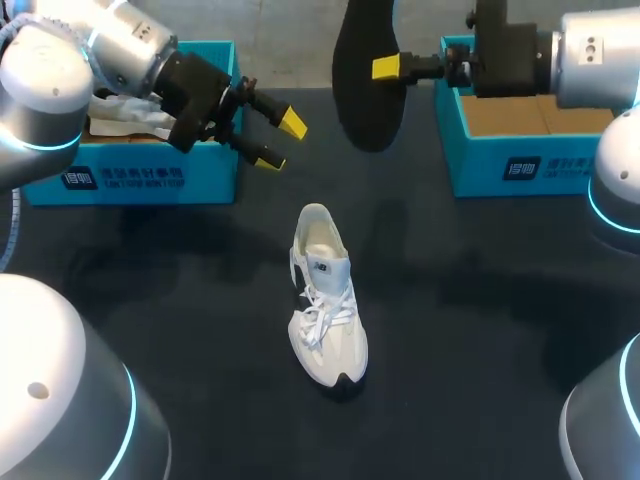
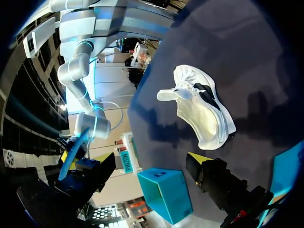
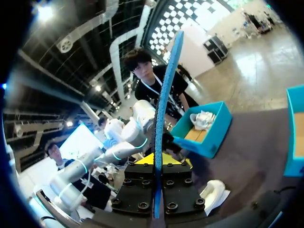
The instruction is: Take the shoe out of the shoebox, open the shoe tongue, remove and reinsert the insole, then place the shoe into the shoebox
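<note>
**Shoe** (image 1: 327,300): stands upright on the dark tabletop (image 1: 480,320), toe toward the robot, unrestrained.

**Insole** (image 1: 365,75): raised beyond the shoe, pinched at one edge between the right gripper (image 1: 388,68) fingers.

**Left gripper** (image 1: 280,141): beyond the shoe, fingers wide, holding nothing.

**Risks:**
- The insole is thin, flat, dark and blue-backed. It looks flexible and may buckle at the shoe's opening.
- The white mesh shoe looks light and may slide or tip when pushed.
- The loose laces (image 1: 325,315) and soft tongue (image 1: 325,268) may cover the opening.
</note>
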{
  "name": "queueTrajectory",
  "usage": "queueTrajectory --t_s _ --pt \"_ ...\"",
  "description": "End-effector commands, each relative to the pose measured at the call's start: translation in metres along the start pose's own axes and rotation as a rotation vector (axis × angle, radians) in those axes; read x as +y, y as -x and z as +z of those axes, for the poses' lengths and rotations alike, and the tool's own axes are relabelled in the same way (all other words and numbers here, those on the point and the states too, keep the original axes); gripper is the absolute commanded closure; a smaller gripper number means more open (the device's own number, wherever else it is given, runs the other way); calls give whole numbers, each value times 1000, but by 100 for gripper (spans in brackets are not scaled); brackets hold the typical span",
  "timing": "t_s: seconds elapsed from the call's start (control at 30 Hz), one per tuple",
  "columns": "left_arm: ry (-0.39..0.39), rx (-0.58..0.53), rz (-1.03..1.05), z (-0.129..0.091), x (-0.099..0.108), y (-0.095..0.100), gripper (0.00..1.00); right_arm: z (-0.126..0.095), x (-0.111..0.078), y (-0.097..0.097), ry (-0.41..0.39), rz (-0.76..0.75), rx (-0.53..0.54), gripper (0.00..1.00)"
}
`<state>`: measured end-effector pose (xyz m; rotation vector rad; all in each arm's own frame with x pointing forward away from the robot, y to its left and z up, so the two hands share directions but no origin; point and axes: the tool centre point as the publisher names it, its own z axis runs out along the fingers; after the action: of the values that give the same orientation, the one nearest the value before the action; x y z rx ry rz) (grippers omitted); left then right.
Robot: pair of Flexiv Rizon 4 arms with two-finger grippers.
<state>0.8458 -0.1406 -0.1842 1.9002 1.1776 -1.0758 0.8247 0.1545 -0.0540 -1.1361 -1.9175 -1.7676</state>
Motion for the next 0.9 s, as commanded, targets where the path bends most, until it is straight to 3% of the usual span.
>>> queueTrajectory --t_s 0.03,0.43,0.9 --pt "1 2 1 0 -1 0 0 8 10 27 13 -50 51 100" --pt "1 2 1 0 -1 0 0 14 16 70 15 -119 124 100" --pt "-20 -28 -17 10 5 -26 0 28 -11 91 41 -169 138 100"
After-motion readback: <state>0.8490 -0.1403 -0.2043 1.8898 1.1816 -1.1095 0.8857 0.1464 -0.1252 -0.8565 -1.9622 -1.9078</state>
